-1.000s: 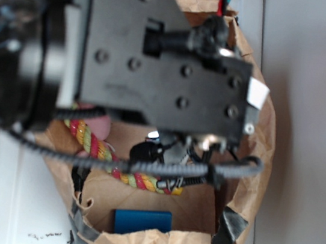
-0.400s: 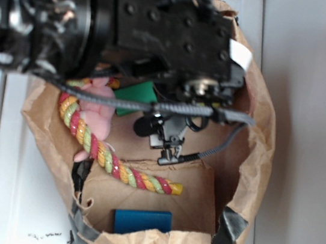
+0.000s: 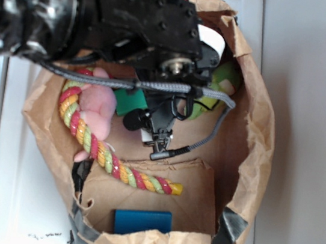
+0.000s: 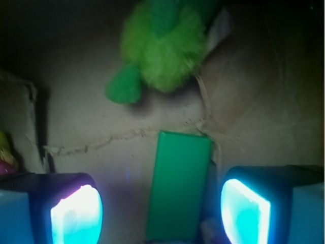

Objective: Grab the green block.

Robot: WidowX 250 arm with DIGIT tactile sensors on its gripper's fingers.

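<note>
Since the earlier frame the arm has shifted left and up, uncovering the plush [image 3: 224,82] at the bag's [image 3: 257,141] upper right wall. Seen from the wrist, the pincer [image 4: 160,213] is spread, its two glowing fingers [image 4: 76,216] standing either side of the green block [image 4: 179,185] without touching it. That block lies flat on the bag floor, nearer the right finger, just below the fuzzy plush. A rope [image 3: 104,153] curves across the bag's middle, and a blue block [image 3: 142,221] sits by its bottom edge.
</note>
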